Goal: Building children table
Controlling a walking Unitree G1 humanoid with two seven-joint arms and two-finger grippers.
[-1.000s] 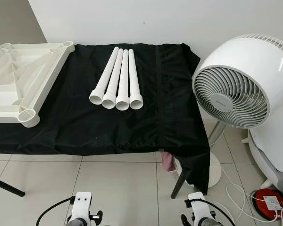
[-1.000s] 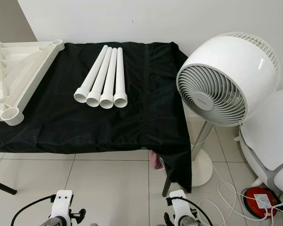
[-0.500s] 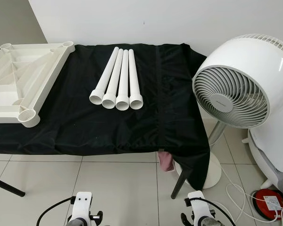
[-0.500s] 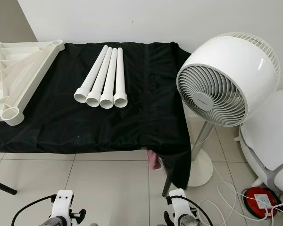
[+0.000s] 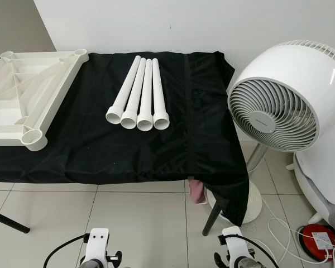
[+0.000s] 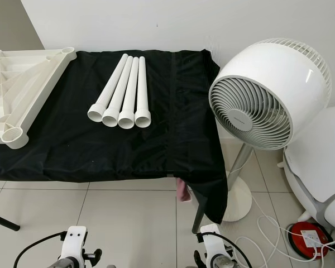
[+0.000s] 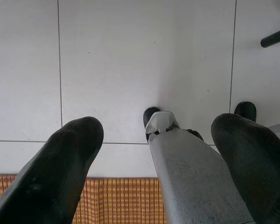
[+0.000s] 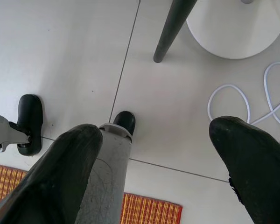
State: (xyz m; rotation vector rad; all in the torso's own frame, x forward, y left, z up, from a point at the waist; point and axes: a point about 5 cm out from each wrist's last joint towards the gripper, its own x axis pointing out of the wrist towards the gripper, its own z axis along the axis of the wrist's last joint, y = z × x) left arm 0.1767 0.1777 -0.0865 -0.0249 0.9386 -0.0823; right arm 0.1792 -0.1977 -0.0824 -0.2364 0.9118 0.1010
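Ahead: a desk (image 5: 156, 162) draped in black cloth (image 5: 100, 151), against the wall. At its left end, the white tabletop (image 5: 28, 95) upside down, leg sockets up. Mid-desk, four white legs (image 5: 139, 95) side by side, touching, open ends toward the robot. Right of the desk, a white fan (image 5: 285, 95) on its stand. Low over the floor tiles, left gripper (image 7: 154, 158) and right gripper (image 8: 168, 163), fingers spread apart, holding nothing.
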